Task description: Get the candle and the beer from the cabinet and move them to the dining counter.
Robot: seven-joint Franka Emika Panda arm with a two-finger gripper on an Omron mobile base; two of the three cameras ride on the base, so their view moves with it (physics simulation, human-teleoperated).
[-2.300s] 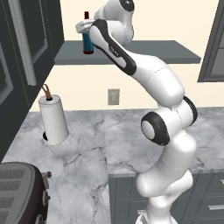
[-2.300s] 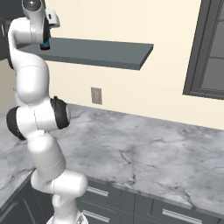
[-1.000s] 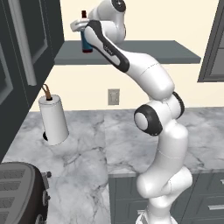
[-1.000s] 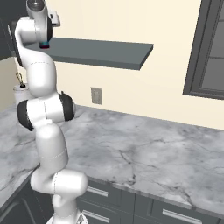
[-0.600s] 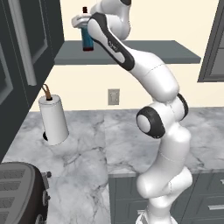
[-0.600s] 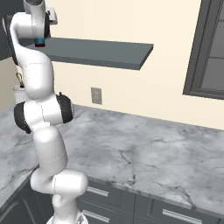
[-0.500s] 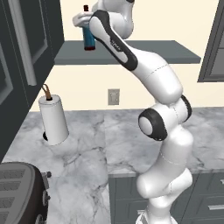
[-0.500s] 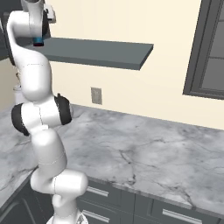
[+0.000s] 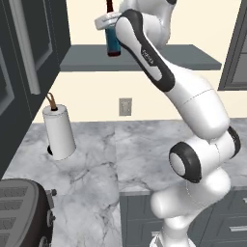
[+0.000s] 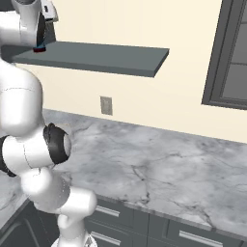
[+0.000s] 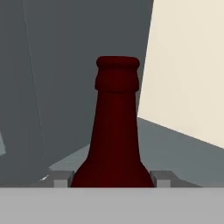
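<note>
A: Where is the beer (image 9: 112, 41) at this moment?

B: It is at the 12 o'clock edge of the left base view, upright. Its bottom seems slightly above the grey cabinet (image 9: 193, 57) board, but I cannot say surely if it touches. The blue label is partly visible beside the arm.

A: And the fingers (image 11: 113, 178)?

B: They are closed on the beer. In the hand view one grey tip stands at each side of the bottle's wide part, at about 6 o'clock, and the dark red neck rises between them to 12 o'clock.

A: What is below?

B: A marble bench (image 9: 101, 159) with a paper towel roll (image 9: 59, 132) at 9 o'clock, a dark toaster (image 9: 21, 212) at 7 o'clock, and a wall outlet (image 9: 125, 106) under the cabinet.
</note>
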